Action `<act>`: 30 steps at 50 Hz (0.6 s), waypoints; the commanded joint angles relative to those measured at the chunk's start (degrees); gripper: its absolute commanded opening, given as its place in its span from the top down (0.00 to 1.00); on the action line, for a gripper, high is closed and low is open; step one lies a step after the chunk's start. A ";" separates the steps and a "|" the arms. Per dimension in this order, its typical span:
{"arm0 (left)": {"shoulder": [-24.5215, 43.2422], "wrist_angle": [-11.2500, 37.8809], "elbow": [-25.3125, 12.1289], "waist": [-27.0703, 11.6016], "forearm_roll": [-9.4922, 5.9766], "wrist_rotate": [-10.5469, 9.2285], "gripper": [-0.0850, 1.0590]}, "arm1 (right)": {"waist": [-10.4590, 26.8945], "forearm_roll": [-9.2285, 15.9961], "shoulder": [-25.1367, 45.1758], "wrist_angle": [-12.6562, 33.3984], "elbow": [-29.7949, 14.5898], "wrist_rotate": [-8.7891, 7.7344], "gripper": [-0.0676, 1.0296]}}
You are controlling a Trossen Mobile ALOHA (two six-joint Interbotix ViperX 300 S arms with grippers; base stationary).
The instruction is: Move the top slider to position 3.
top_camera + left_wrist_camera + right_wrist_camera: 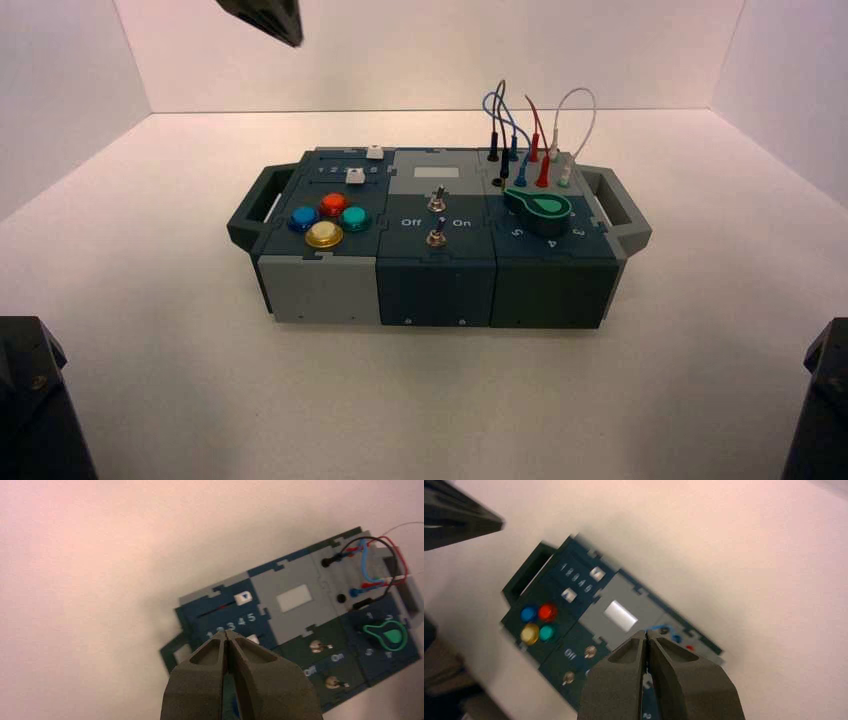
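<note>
Left hand (226,632), right hand (646,632) hover shut near box (435,290).

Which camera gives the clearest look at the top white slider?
The left wrist view: the top slider shows plainly there, its dark mark and slot visible, knob by the 5. The high view shows it small at the box's far edge; the right wrist view shows it blurred.

Four round buttons (334,204) (colourful lot), two sliders (375,152).
</note>
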 commanded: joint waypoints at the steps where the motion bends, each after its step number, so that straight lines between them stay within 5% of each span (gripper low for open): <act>1: 0.79 -0.35 -1.93 -0.26 -2.64 1.93 0.95 | -0.70 0.70 2.29 2.64 -3.96 -2.11 0.96; 8: 3.08 -0.44 -2.20 -0.44 -4.75 3.96 0.95 | -2.72 2.37 5.62 5.62 -6.50 -5.54 0.96; 16: 4.31 -3.60 -1.93 -1.58 -5.36 4.22 0.95 | -5.89 7.73 8.00 8.26 -8.26 -9.93 0.96; 23: 5.27 -7.38 -1.67 -2.90 -5.89 3.96 0.95 | -6.15 8.44 9.23 8.70 -8.70 -10.55 0.96; 30: 7.21 -8.00 -2.20 -3.87 -8.26 3.96 0.95 | -6.15 8.61 11.16 8.96 -9.40 -11.60 0.96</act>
